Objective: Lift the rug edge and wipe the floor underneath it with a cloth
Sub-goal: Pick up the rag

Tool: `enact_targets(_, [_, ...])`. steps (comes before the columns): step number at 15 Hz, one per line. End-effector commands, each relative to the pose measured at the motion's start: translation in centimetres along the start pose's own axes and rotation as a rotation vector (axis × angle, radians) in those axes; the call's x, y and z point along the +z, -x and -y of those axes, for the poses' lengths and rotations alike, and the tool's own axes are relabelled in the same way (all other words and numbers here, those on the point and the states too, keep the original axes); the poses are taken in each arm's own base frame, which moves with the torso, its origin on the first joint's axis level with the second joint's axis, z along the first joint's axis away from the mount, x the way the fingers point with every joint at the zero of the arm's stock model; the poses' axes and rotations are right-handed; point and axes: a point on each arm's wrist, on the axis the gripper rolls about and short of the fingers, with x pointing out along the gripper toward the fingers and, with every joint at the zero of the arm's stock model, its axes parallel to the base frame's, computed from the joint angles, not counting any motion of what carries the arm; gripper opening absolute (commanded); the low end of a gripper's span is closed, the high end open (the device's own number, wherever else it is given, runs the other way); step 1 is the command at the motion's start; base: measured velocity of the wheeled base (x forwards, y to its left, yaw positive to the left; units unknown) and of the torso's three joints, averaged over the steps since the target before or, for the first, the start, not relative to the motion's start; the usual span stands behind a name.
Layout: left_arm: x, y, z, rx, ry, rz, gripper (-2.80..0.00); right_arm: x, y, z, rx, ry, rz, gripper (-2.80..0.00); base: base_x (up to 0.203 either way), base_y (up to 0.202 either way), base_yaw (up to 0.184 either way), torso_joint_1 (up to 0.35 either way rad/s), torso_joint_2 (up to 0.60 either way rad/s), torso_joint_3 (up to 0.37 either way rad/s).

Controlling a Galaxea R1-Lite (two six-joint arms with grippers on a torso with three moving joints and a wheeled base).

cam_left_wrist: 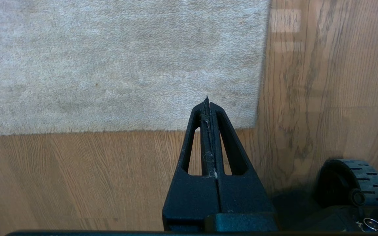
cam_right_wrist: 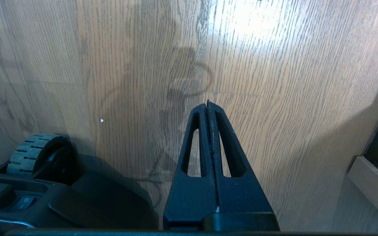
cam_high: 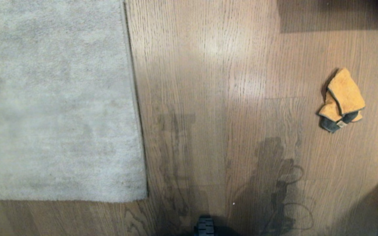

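A pale grey rug (cam_high: 54, 98) lies flat at the left of the head view. Its straight rug edge (cam_high: 136, 98) meets the brown wood floor (cam_high: 225, 82), and a near corner (cam_high: 144, 196) shows. The mustard cloth (cam_high: 341, 100) with a dark grey patch sits crumpled on the floor at the right. Neither arm shows in the head view. In the left wrist view my left gripper (cam_left_wrist: 207, 100) is shut and empty, hanging above the rug (cam_left_wrist: 110, 65) near its corner (cam_left_wrist: 254, 126). My right gripper (cam_right_wrist: 207, 103) is shut and empty over bare floor (cam_right_wrist: 274, 82).
A dark ribbed wheel of my base (cam_high: 205, 226) pokes in at the near edge, also seen as a wheel (cam_left_wrist: 353, 178) and a wheel (cam_right_wrist: 34, 154) in the wrist views. A low furniture edge (cam_right_wrist: 372, 183) stands at the right. Arm shadows fall on the planks.
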Motion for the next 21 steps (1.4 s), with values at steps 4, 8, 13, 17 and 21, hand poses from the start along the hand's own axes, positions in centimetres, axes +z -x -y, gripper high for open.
enact_targets(4, [0.0, 0.0, 0.0, 0.0, 0.0, 0.0, -2.8, 0.0, 0.0, 0.0, 0.001, 0.001, 0.001, -2.8, 0.0, 0.0, 0.0, 0.0, 0.0, 0.0])
enact_targets(8, [0.0, 0.0, 0.0, 0.0, 0.0, 0.0, -2.8, 0.0, 0.0, 0.0, 0.001, 0.001, 0.001, -2.8, 0.0, 0.0, 0.0, 0.0, 0.0, 0.0])
enact_targets(13, [0.0, 0.0, 0.0, 0.0, 0.0, 0.0, -2.8, 0.0, 0.0, 0.0, 0.001, 0.001, 0.001, -2.8, 0.0, 0.0, 0.0, 0.0, 0.0, 0.0])
enact_targets(17, [0.0, 0.0, 0.0, 0.0, 0.0, 0.0, -2.8, 0.0, 0.0, 0.0, 0.001, 0.001, 0.001, -2.8, 0.0, 0.0, 0.0, 0.0, 0.0, 0.0])
enact_targets(21, [0.0, 0.0, 0.0, 0.0, 0.0, 0.0, -2.8, 0.0, 0.0, -0.01, 0.001, 0.001, 0.001, -2.8, 0.0, 0.0, 0.0, 0.0, 0.0, 0.0])
